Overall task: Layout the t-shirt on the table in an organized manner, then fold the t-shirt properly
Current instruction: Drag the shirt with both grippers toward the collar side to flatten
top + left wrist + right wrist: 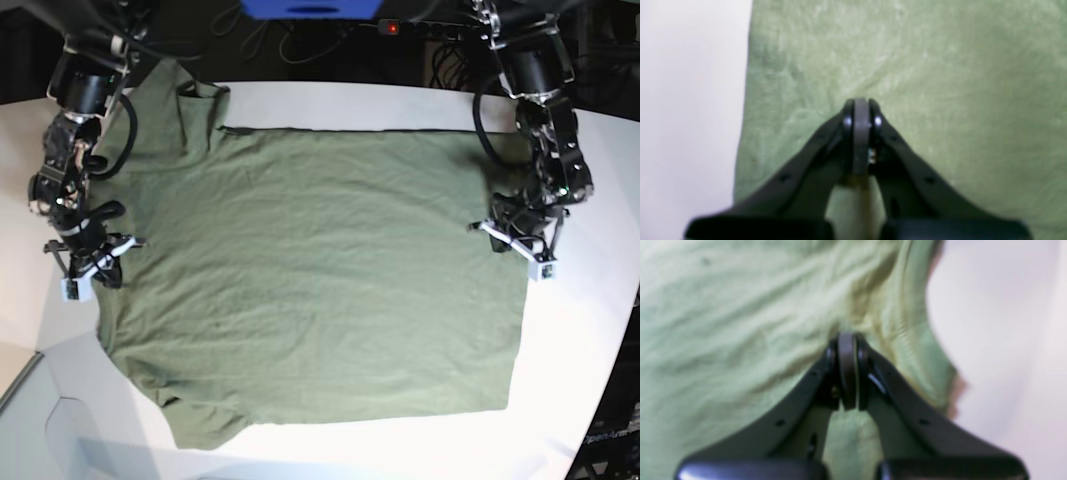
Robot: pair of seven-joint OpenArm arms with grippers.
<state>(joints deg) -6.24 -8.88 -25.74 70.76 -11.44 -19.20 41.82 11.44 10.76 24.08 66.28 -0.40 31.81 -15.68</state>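
Black plastic jaws of the left tool [860,103] fill the wrist view, pressed fully together with their tips resting on cloth, seemingly pinching a little of it. Beneath and ahead of it spreads the olive-green, soft, wrinkly cotton t-shirt [320,270], laid flat and nearly square on the glossy white curved-edged bench [590,330], probably to smooth it before folding. At the shirt's opposite side edge the right tool [847,338] is likewise clamped together, creases radiating from its tips, so it likely nips the fabric near a ribbed hem just beside it.
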